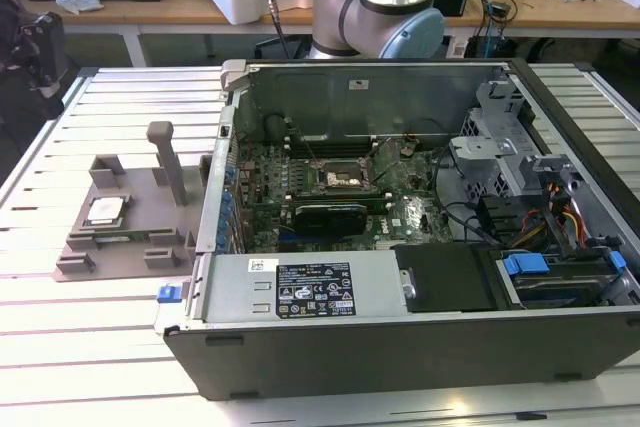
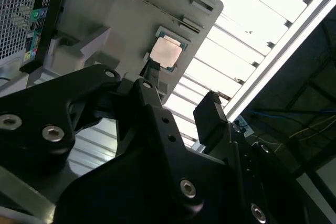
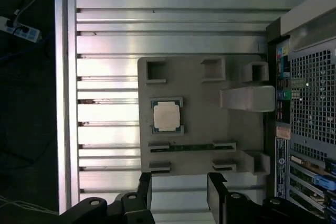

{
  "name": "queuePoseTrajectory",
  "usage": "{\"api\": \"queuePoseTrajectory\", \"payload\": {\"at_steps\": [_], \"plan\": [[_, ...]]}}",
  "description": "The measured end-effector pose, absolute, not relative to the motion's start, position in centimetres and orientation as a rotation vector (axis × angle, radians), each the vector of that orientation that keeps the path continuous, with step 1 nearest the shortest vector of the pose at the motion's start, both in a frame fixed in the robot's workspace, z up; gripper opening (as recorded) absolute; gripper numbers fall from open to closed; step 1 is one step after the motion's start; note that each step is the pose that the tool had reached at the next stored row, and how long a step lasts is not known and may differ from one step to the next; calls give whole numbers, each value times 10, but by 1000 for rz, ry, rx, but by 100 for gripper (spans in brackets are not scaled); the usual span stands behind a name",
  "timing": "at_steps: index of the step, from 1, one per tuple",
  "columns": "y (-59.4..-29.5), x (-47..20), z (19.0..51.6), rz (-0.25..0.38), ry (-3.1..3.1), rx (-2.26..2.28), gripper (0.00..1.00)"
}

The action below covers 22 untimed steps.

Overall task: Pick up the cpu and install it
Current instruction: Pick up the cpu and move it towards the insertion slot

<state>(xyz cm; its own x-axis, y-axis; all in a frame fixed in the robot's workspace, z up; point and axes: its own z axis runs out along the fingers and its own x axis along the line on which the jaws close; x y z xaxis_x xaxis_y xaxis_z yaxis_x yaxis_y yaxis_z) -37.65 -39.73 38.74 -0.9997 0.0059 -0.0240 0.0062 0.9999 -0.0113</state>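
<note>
The hand (image 3: 179, 190), spread apart and empty, hangs clear of the cpu (image 3: 167, 116) resting by the fixture plate's (image 3: 202, 116) edge; an off-centre descent could knock it askew.

Tool (image 3: 180, 191) spread wide, empty, facing downward

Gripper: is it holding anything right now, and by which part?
Nothing is held. The black gripper is open and empty; the shiny silver square cpu lies on the grey plastic fixture plate, apart from it.
</note>
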Motion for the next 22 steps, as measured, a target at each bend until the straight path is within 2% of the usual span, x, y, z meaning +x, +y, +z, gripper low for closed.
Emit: {"api": "queuePoseTrajectory", "payload": {"at_steps": [2, 22], "plan": [[-397, -376, 386, -2, 3118, 9, 54], [-397, -375, 362, -1, 3120, 9, 54]]}}
